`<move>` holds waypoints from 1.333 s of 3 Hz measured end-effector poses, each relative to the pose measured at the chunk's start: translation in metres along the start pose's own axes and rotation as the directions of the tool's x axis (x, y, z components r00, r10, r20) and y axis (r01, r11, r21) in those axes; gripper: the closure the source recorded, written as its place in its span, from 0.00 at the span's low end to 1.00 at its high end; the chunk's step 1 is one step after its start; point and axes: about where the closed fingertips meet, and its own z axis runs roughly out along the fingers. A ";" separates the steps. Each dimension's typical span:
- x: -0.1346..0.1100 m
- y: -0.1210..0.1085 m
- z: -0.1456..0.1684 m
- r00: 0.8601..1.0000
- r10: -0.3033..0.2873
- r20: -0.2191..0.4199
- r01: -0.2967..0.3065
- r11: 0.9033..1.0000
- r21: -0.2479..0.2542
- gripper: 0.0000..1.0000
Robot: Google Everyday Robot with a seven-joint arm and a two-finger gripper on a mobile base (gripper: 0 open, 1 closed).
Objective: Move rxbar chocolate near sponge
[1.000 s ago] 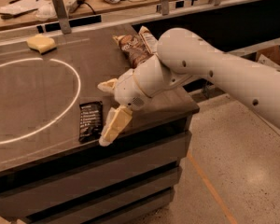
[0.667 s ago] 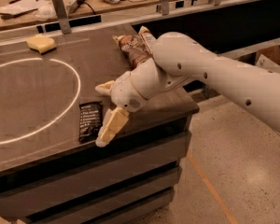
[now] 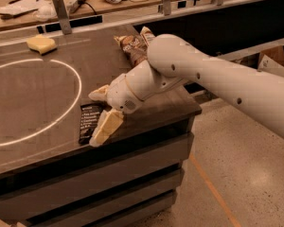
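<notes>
The small, flat, black rectangular wrapper bar with lines of white text, the rxbar chocolate point(image 3: 87, 122), is seen lying flat close to the front edge of the dark tabletop point(image 3: 33, 93), about midway along that edge and just outside a white painted circle point(image 3: 79, 86); its long axis is set roughly from the front edge toward the back edge. The cream-fingered two-finger gripper point(image 3: 93, 118) is brought in from the right edge and held low over the bar; its fingers are spread apart and nothing is clamped, one finger being placed past the bar's far end and the other laid along its near right side; whether either finger touches the wrapper cannot be told. The bar is thus bracketed end to end, so a closing would be taken along its length. The pale yellow, soft, round-cornered sponge point(image 3: 41, 43) is left near the back-left corner, well apart from the bar; a crinkly brown-and-cream snack bag point(image 3: 131, 45) is seen at the back edge, partly hidden by the arm. Against the earlier frames, the gripper is found shifted slightly leftward, further over the bar; bar and sponge are unmoved.
</notes>
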 end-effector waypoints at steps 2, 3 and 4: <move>-0.004 0.000 -0.003 1.000 0.000 0.000 0.000 1.000 0.000 0.96; -0.005 0.000 -0.004 1.000 0.000 0.000 0.000 1.000 0.000 1.00; -0.009 -0.001 -0.007 1.000 0.000 0.000 0.000 1.000 0.001 1.00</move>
